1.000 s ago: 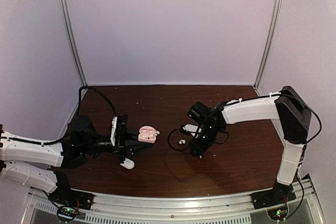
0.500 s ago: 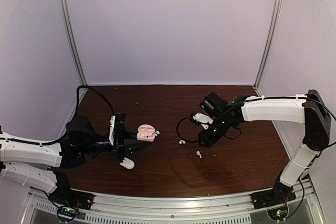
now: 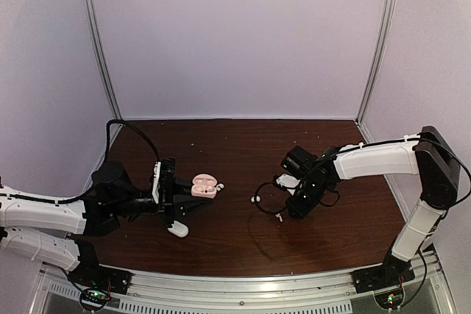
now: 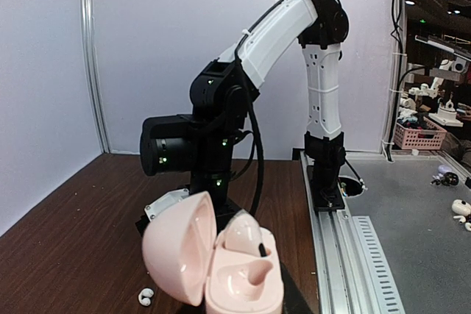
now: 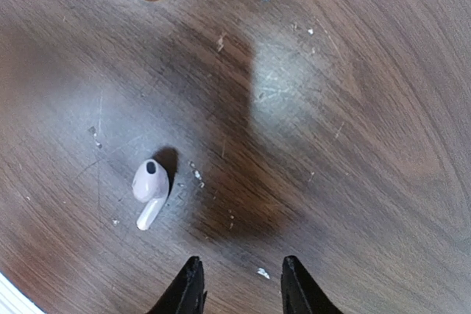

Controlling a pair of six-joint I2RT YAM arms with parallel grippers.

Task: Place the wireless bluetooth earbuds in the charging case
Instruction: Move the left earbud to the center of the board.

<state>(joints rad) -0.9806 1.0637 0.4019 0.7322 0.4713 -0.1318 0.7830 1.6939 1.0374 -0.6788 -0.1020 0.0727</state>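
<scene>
Dark wooden tabletop (image 3: pixel 235 152) between pale lilac walls; the left tool (image 3: pixel 191 196) is closed on the pink charging case (image 3: pixel 205 187), lid swung open, held above the wood at the scene's 9 o'clock; a white oval case (image 3: pixel 178 230) lies at its 7 o'clock; one bud sits in the pink case; on the wood rest a white earbud (image 3: pixel 255 199) near the middle and the cased bud's mate at its 4 o'clock; the right tool (image 5: pixel 239 284) hangs there, fingertips narrowly parted and empty, the stemmed bud at their 10 o'clock, not touching.
</scene>
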